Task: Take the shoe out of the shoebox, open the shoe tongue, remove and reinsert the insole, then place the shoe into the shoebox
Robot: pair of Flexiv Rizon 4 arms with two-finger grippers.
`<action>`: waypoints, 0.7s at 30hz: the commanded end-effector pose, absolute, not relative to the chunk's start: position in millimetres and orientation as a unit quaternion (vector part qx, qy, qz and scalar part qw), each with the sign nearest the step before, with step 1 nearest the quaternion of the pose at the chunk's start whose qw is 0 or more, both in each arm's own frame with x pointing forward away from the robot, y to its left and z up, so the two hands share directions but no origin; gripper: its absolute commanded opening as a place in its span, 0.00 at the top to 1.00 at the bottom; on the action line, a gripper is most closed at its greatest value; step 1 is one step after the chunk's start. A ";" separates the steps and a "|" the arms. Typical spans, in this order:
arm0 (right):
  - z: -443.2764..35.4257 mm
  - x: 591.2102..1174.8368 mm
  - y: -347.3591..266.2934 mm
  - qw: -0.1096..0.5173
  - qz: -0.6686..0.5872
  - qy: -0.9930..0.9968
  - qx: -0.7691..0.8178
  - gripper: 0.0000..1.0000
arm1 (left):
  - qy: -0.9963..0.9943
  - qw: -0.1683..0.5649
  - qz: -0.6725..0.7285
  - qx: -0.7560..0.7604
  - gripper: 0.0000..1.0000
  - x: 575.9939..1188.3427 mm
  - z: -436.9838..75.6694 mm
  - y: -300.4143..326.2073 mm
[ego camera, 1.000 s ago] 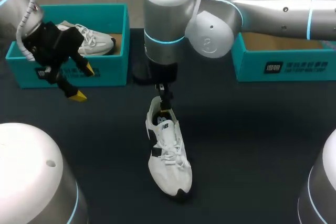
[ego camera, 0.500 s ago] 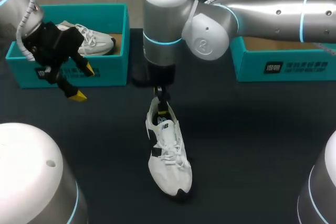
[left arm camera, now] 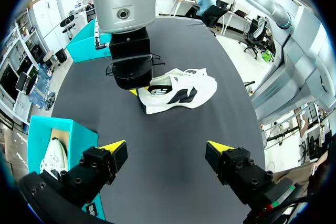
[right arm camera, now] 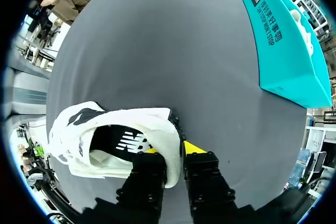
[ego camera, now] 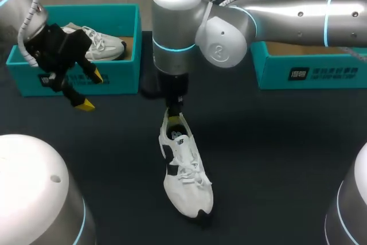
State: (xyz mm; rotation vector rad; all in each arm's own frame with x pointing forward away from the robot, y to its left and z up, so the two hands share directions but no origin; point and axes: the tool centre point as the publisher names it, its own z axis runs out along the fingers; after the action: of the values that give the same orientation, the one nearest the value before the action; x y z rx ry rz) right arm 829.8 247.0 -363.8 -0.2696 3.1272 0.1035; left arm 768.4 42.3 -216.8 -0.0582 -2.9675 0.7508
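Right now my right gripper (right arm camera: 174, 153) is clamped on the heel rim of the white shoe (right arm camera: 100, 124), one finger inside the opening and one outside, the cloth pinched between the yellow tips. The shoe lies on the dark table (ego camera: 275, 153), between the left shoebox (ego camera: 74, 78) and the right shoebox (ego camera: 309, 73), toe pointing away from my grip. My left gripper (left arm camera: 168, 153) hangs in front of the left shoebox with its fingers spread wide and nothing between them. I judge the shoe light and soft: the upper and padded collar will fold under a pinch, and only the sole is stiff. The heel rim serves for steadying. The tongue (ego camera: 179, 140) wants a shallow nip at its top edge. The dark insole (right arm camera: 123, 142) looks thin and floppy, so I would lift it by its heel end
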 end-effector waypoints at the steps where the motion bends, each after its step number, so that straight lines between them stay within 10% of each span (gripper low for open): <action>1: -355.7 824.6 249.6 0.008 0.027 0.996 -0.082 1.00 | -0.969 0.040 0.244 -0.019 0.00 768.4 -216.7 42.7; 21: -130.4 870.6 195.9 0.089 -0.057 0.991 -0.084 1.00 | -0.969 0.040 0.244 -0.019 0.00 768.4 -216.7 42.7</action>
State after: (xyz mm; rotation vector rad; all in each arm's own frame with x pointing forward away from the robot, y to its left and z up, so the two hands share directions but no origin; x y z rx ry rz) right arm 876.2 197.5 -206.7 -0.2610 2.9409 -0.1517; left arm 768.4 42.3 -216.8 -0.0582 -2.9675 0.7508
